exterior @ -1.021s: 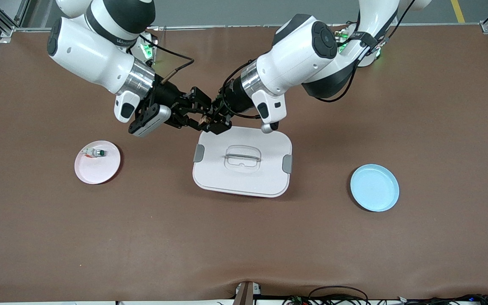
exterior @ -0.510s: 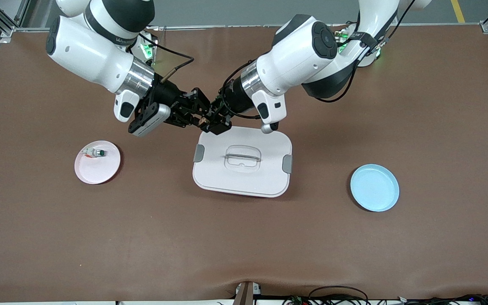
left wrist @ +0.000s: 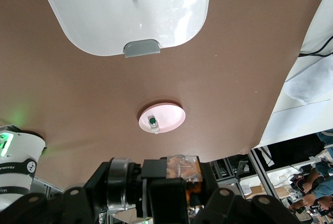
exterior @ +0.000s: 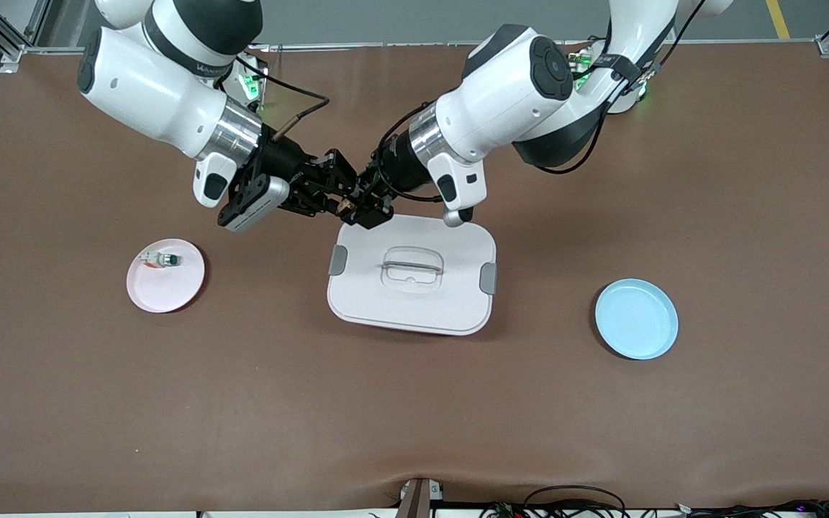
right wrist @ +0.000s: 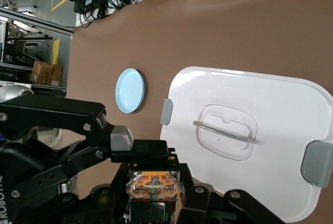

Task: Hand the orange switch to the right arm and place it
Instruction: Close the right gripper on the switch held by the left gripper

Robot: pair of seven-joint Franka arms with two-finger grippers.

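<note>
Both grippers meet in the air over the white lidded box's (exterior: pixel 411 277) edge nearest the arm bases: left gripper (exterior: pixel 365 206) and right gripper (exterior: pixel 335 188) each clamped on the orange switch (right wrist: pixel 154 186). Brown bench (exterior: pixel 414 403) also carries a pink plate (exterior: pixel 165 275) with a small white-and-green part (exterior: pixel 159 259) toward the right arm's end and a blue plate (exterior: pixel 636 319) toward the left arm's end. Cables (exterior: pixel 573 503) run along the bench's camera-side edge.

Bright, even overhead light. The arms cast soft shadows on the brown table (exterior: pixel 414 403). Glare streaks the white lid (left wrist: pixel 171 11) in the left wrist view; the wrist views' close foregrounds are blurred.
</note>
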